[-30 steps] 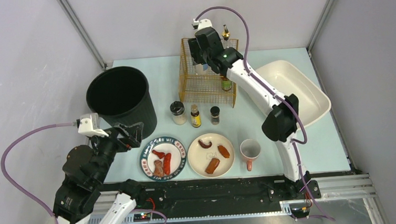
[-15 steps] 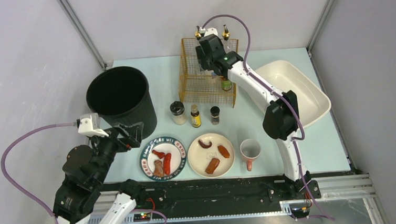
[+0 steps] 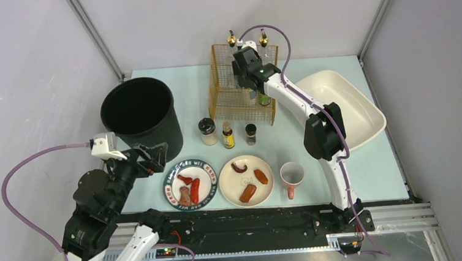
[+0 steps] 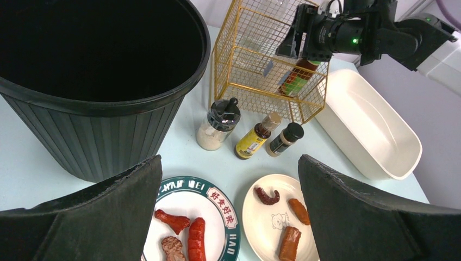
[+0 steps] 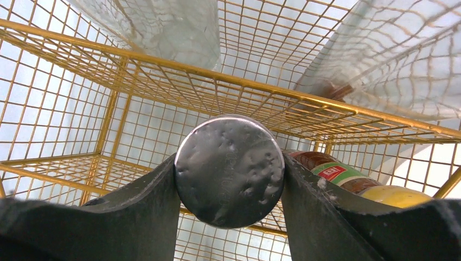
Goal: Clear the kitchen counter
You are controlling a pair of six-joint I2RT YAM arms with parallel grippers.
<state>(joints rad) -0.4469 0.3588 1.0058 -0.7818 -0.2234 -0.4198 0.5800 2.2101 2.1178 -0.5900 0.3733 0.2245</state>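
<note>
The kitchen counter (image 3: 373, 173) is a pale mint-green tabletop. On it stand a green-rimmed plate (image 3: 210, 170) and a cream plate (image 3: 227, 189) with sausage pieces, a pink mug (image 3: 292, 175), a white-powder shaker (image 3: 208, 131), a yellow bottle (image 3: 227, 135) and a dark shaker (image 3: 251, 134). My right gripper (image 3: 244, 74) is over the gold wire basket (image 3: 236, 102). It is shut (image 5: 229, 171) on a silver-lidded container (image 5: 229, 163); only the round lid shows. A sauce bottle (image 5: 348, 176) stands in the basket. My left gripper (image 3: 150, 156) is open and empty above the plates (image 4: 229, 163).
A tall black bin (image 3: 141, 115) stands at the back left, close to my left gripper. A white oval tub (image 3: 343, 107) sits at the right, beside the basket. The basket's wire walls surround my right gripper's load.
My right gripper has moved down over the basket with the container in it. The left arm has not moved.
</note>
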